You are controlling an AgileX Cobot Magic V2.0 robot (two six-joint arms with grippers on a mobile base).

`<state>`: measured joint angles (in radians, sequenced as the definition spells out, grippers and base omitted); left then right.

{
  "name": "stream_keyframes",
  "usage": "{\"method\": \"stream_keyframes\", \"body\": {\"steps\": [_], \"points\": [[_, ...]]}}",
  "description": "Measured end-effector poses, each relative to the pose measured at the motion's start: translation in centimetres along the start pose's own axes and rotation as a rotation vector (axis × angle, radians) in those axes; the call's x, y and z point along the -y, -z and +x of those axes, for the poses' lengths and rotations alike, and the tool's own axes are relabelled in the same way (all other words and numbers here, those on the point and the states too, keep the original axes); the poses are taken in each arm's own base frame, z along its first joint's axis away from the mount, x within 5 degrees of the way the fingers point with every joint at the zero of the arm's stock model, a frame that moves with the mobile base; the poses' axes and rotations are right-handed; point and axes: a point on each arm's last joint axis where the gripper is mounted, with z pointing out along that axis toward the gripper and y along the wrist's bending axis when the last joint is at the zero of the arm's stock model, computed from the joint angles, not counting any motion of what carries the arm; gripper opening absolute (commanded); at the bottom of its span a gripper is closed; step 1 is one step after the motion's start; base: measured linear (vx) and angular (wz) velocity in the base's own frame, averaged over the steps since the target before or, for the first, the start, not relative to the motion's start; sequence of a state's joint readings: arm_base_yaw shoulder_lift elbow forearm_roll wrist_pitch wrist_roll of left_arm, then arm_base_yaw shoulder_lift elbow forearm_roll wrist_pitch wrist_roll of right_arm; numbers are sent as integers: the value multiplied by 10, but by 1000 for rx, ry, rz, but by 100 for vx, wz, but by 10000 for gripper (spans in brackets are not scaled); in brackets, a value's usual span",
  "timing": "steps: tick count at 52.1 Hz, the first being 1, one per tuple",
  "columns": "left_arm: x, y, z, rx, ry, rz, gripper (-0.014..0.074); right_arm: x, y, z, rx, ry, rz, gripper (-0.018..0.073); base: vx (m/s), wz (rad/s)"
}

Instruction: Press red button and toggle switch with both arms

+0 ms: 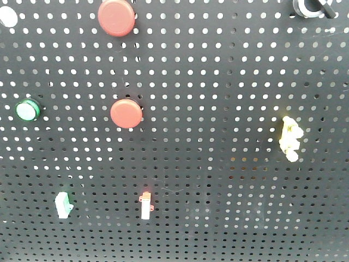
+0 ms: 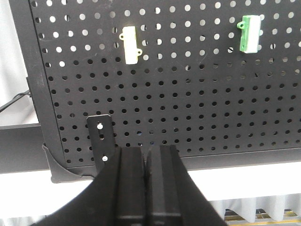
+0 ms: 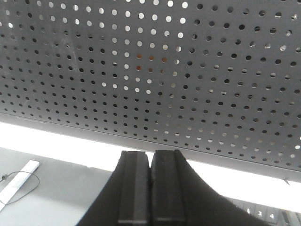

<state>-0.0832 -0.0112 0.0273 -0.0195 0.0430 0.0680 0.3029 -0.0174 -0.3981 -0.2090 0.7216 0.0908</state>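
Front view: neither pincer in frame, only the pegboard (image 1: 218, 109). Top red button (image 1: 116, 17) cut by the upper edge; second red button (image 1: 126, 113) fully visible mid-board. Green button (image 1: 26, 110) at the left. White round item (image 1: 8, 16) in the top left corner and black-and-white part (image 1: 311, 7) at the top right are both cropped, identity unclear. Yellow piece (image 1: 289, 138) at the right is overexposed; shape hard to read. Low on the board: a white-green switch (image 1: 63, 204) and a white switch with red tip (image 1: 145, 205). Lever positions cannot be read.

Left wrist view: left pincer (image 2: 146, 155) at the bottom centre, fingers pressed together, nothing held. Its base runs out of frame. Up and left of it, a cream switch (image 2: 130, 44); up and right, a green switch (image 2: 249, 34). Both well apart from the tips. A black bracket (image 2: 101, 141) with two screws sits just left of the fingers.

Right wrist view: right pincer (image 3: 151, 157) at the bottom centre, fingers together, empty. Only bare pegboard (image 3: 188, 84) above it; no button or switch shows here. Lower left of it, a white bar with cable (image 3: 19, 179), partly cropped.
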Motion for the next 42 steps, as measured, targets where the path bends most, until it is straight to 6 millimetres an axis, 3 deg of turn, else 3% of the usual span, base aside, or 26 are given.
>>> {"method": "stream_keyframes", "body": {"steps": [7, 18, 34, 42], "points": [[0, 0, 0, 0, 0, 0, 1, -10, -19, 13, 90, -41, -62, -3, 0, 0], [0, 0, 0, 0, 0, 0, 1, -24, -56, 74, 111, -119, -117, -3, 0, 0], [0, 0, 0, 0, 0, 0, 1, -8, -57, 79, 112, -188, 171, -3, 0, 0], [0, 0, 0, 0, 0, 0, 1, -6, -56, 79, 114, -160, 219, -3, 0, 0]]}}
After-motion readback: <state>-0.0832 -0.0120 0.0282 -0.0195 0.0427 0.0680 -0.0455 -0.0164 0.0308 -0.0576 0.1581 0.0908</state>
